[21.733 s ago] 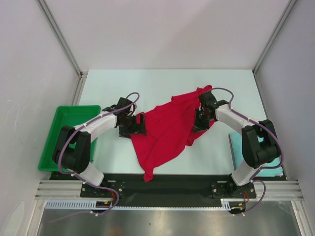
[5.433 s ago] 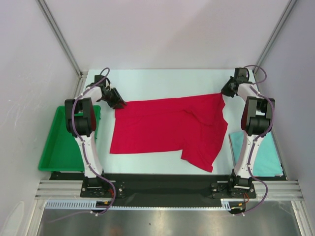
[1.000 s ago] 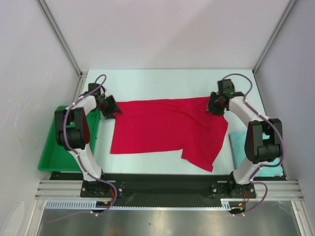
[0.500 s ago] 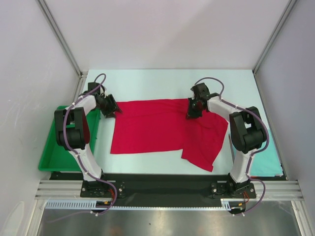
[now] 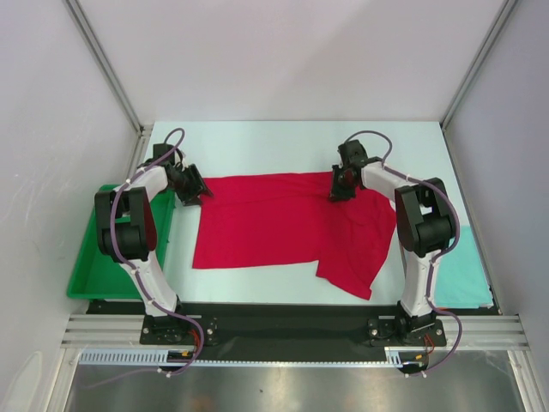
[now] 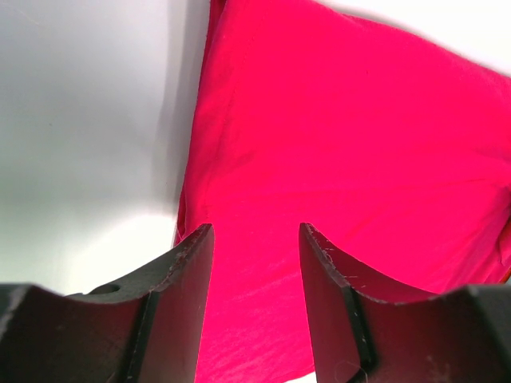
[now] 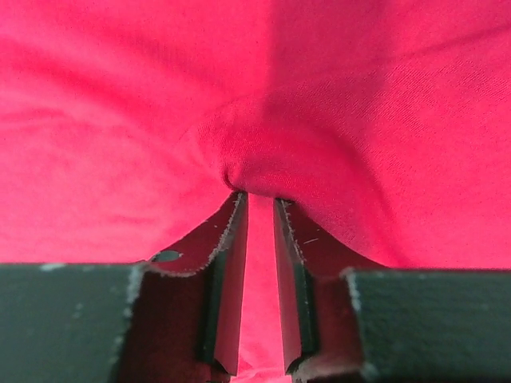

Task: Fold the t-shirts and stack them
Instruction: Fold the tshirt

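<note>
My right jaws have left the far right corner of the bright red cotton t-shirt (image 5: pixel 274 223), where they were a second ago. They have travelled left along its far edge and now sit to the right of the middle of that edge. My left jaws have not shifted from the shirt's far left corner.

The red shirt lies spread across the middle of the pale tabletop (image 5: pixel 257 142). Its long side runs left to right, and its right part reaches down toward the near edge. That right part looks creased and partly lapped over itself, while the left part lies flat.

My right jaws stand only narrowly apart, with their tips pressed into a small pucker of red cloth. I cannot tell whether that pucker is truly pinched or only nudged up. My left jaws are about half open just above the corner, with cloth showing below the gap and nothing held between them.

The pale teal t-shirt (image 5: pixel 459 275) lies as a folded rectangle at the right edge of the tabletop, toward the near corner and partly behind my right arm. A green plastic tray (image 5: pixel 86 266) sits off the left edge.

I judge the task roughly at its midpoint. One shirt is folded and the red one is laid out, but no fold is made in it yet. What remains is smoothing its right side, folding it down to a rectangle and carrying it onto the teal one.
</note>
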Controlling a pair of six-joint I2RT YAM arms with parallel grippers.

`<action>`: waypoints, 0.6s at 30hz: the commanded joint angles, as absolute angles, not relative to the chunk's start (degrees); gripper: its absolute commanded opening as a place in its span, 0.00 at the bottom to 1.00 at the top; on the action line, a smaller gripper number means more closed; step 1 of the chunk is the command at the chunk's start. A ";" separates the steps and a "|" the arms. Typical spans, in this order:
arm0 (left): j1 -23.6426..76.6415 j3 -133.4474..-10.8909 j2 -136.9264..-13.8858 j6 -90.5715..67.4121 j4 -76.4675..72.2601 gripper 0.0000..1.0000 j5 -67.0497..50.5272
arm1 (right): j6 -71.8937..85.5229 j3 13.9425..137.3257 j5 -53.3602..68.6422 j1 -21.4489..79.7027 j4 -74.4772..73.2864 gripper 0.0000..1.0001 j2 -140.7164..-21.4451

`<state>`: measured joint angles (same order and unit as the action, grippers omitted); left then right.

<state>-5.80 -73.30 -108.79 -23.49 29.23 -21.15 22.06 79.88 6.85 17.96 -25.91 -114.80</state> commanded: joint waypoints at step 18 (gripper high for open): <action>-6.59 -73.83 -107.84 -23.29 28.92 0.52 -21.53 | 14.42 93.53 -1.84 17.40 -32.61 0.42 -121.56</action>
